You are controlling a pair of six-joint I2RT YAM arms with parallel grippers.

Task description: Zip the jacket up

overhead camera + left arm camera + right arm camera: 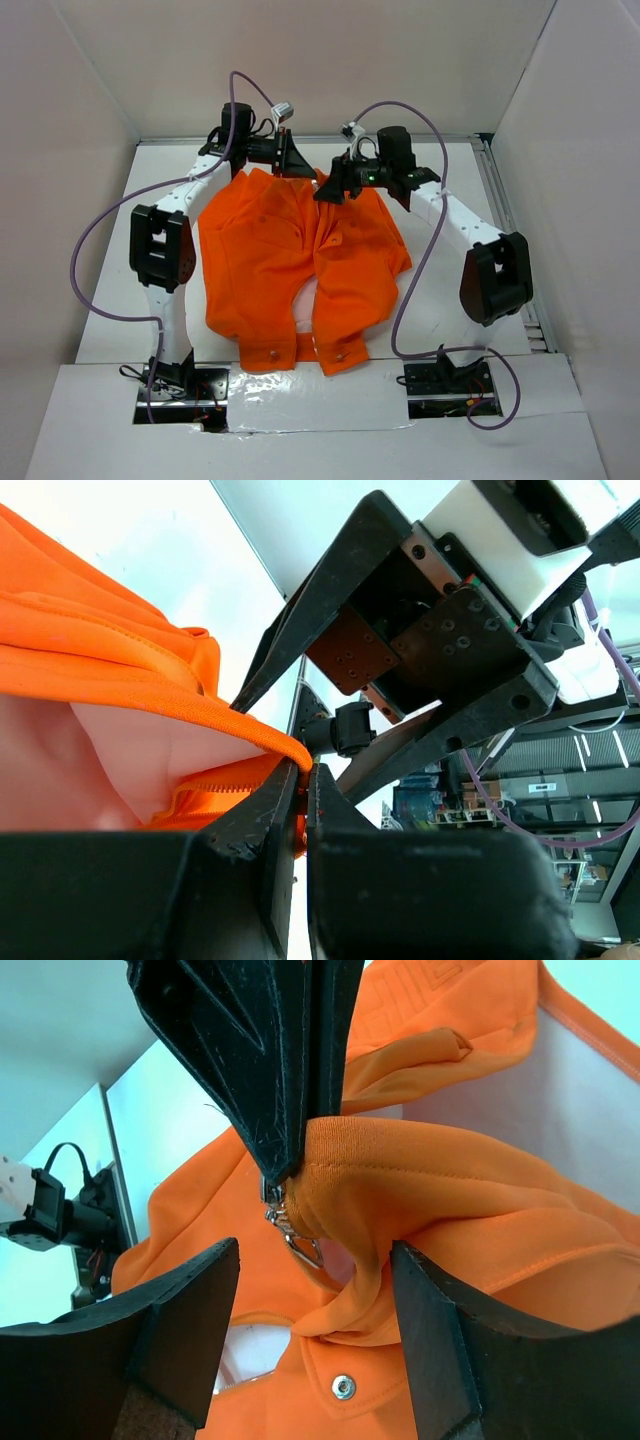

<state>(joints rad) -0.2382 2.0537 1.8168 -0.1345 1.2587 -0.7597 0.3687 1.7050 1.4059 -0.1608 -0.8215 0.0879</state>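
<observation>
While the jacket (300,270) lies spread on the white table (440,320) in front of us, we pinch its far edge with our left gripper (305,775). Its fingers (255,825) are pressed tight on the orange cloth, right by the little metal zipper pull (290,1225). Our right gripper (312,1252) is spread wide, with one finger on each side of that same fold, not squeezing it.
</observation>
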